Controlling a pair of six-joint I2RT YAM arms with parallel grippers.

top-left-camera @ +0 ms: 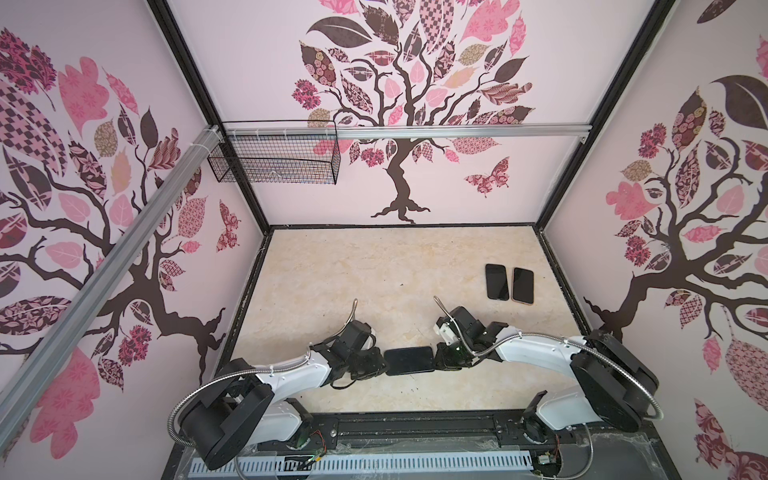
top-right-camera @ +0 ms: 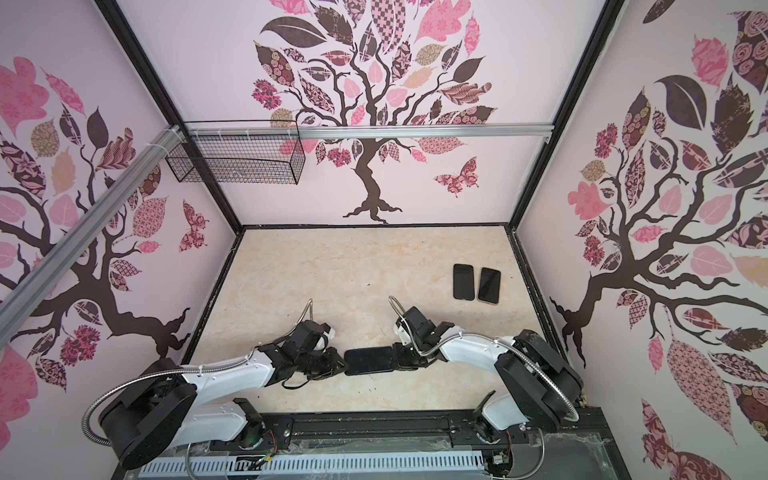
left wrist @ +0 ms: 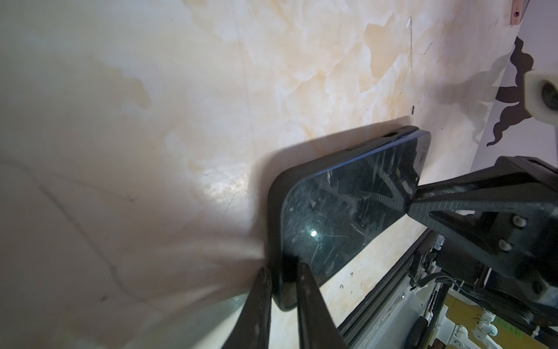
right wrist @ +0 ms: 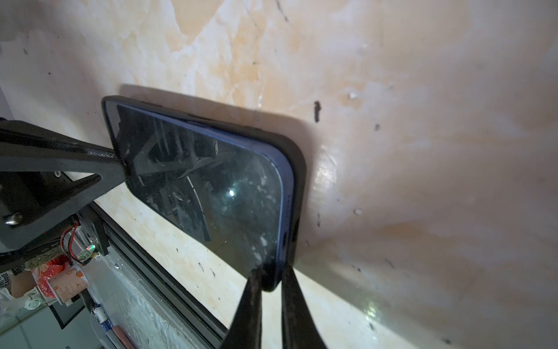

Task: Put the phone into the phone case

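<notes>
Two grippers on one phone, blue phone [top-left-camera: 409, 360] lying in black case [left wrist: 273, 217] at 6 o'clock on table [top-left-camera: 374, 266], left gripper [left wrist: 283, 267] at its 9 o'clock, narrow, pinching case end, right gripper [right wrist: 271, 272] at 3 o'clock, nearly closed, pinching phone corner, blue edge showing above case rim there, two spare phones [top-left-camera: 497, 281] at 2 o'clock.

Pink tree-decal walls [top-left-camera: 257, 62] enclose a cream marbled floor [top-left-camera: 353, 270].

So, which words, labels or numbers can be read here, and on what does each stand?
"WHITE COFFEE", seemingly, partly cut off: on a white packet at the picture's edge, right wrist view.
Too small to read: print on the red-and-white packet beside it.
Blurred: the yellow label, left wrist view.
No text shows on the phone or phone case.
</notes>
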